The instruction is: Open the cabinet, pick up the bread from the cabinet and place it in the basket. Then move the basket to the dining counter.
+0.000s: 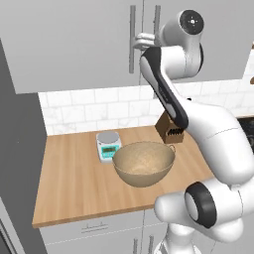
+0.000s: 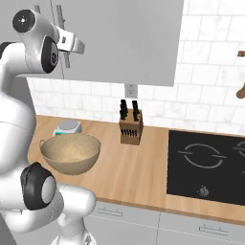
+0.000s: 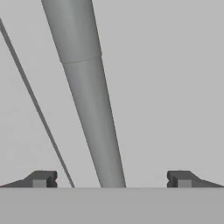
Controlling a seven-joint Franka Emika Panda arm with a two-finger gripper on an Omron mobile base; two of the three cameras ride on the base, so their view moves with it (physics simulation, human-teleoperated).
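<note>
The cabinet has smooth, matt grey doors; its bar handle looks like brushed metal. The basket is coarse tan weave. The table is light wood grain, satin. The knife block is wood. The hob is glossy black.

Kitchen scale, knife block, hob; perhaps wooden utensils at right.

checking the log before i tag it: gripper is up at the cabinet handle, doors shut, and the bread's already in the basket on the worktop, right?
Not quite: the basket is empty, as the left base view shows, with no bread in it. The rest holds: the gripper is open around a cabinet handle, and the cabinet doors are shut.
</note>
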